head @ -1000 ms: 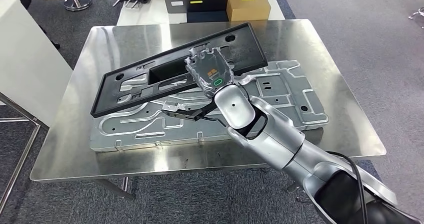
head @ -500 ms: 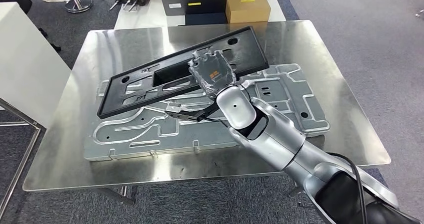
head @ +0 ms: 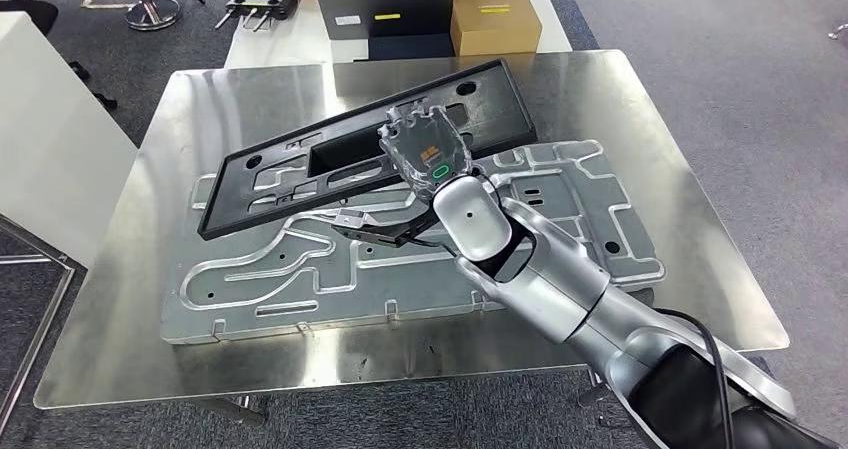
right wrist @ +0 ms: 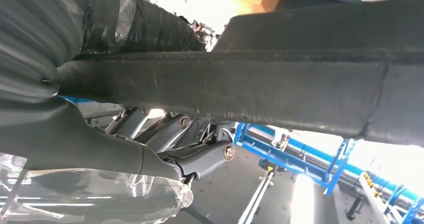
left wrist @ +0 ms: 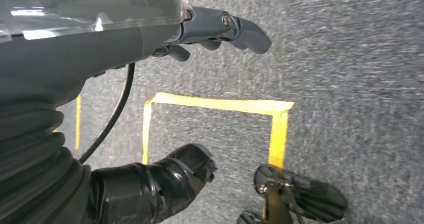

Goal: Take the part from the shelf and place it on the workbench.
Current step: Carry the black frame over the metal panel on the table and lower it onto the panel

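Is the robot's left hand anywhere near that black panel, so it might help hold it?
Probably not. The left hand hangs over the carpet floor, while the right hand alone grips the black panel.

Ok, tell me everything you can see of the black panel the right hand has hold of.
The black panel is a long, flat rectangular frame, matte and plastic-looking, with a raised rim, a rectangular opening and corner holes. It is tilted, its lower left end held above the stamped metal plate on the workbench. The right hand grips its near edge.

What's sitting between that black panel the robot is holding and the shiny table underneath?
A flat stamped metal plate lies on the table beneath the black panel, seen in the head view.
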